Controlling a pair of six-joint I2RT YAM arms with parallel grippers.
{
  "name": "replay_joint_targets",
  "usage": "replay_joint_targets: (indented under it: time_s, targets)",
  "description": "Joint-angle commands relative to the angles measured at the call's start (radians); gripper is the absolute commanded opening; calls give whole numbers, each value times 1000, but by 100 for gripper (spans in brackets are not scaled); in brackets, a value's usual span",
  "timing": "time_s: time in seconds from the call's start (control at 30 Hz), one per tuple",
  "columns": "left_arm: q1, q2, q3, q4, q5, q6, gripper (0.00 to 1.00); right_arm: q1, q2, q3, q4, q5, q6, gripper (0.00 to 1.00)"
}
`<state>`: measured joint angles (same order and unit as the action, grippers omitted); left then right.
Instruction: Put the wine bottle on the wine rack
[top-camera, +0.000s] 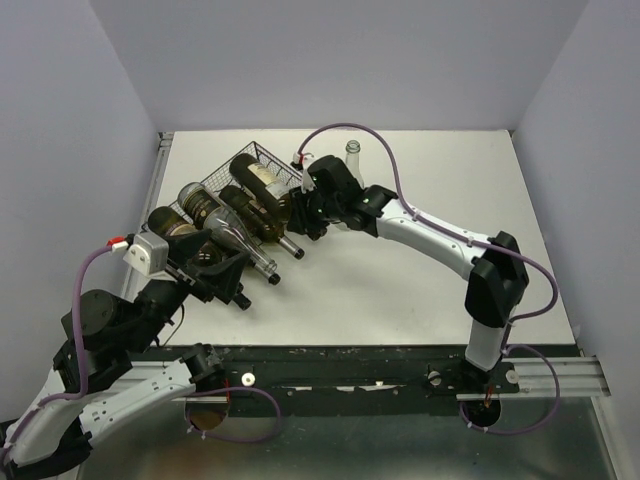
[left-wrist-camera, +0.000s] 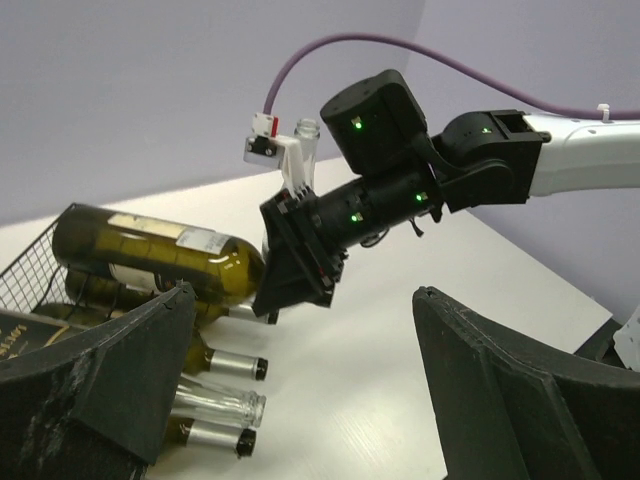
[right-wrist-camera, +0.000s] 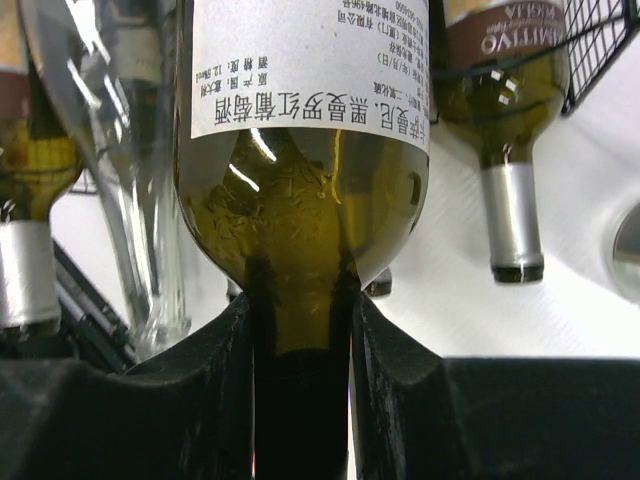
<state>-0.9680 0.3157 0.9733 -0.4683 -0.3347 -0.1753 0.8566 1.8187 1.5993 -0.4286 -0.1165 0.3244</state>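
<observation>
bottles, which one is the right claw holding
The green bottle with the white Chinese-text label; the right claw is shut on its neck, the others are ungripped.

Wine bottle (top-camera: 262, 180) atop bottles (top-camera: 215, 215) on rack (top-camera: 272, 153)

Table (top-camera: 400, 290): white and flat from where I watch, bare across the middle and right.
Wine rack (top-camera: 262, 158): black wire grid standing on the table at far left, set askew to the edges.
Clear bottle (top-camera: 352, 150): upright on the table by the far edge, near the rack's right.
Lying bottles (left-wrist-camera: 232, 365): necks jut low over the table; I cannot tell whether they touch it.
</observation>
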Motion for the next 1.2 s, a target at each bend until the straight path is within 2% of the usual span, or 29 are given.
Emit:
replay_joint_targets:
  time_s: [0.0,0.63,0.73,0.9,1.0,1.17]
  targets:
    - [2,-44,-18,-92,-58,-96,99,7,51,125,205,40,-41,1]
    - [2,-49,-15,-133,-70,-102,99,42,254,248,179,40,-105,3]
    - [3,-50,-15,-142,-72,-104,99,41,275,258,151,47,-108,14]
    - [2,-52,-12,-148,-73,-104,99,41,292,275,110,64,-107,46]
    - [2,-52,-12,-153,-75,-105,99,44,281,264,108,83,-105,60]
    - [2,-53,-10,-158,-81,-101,99,42,232,237,114,109,-108,73]
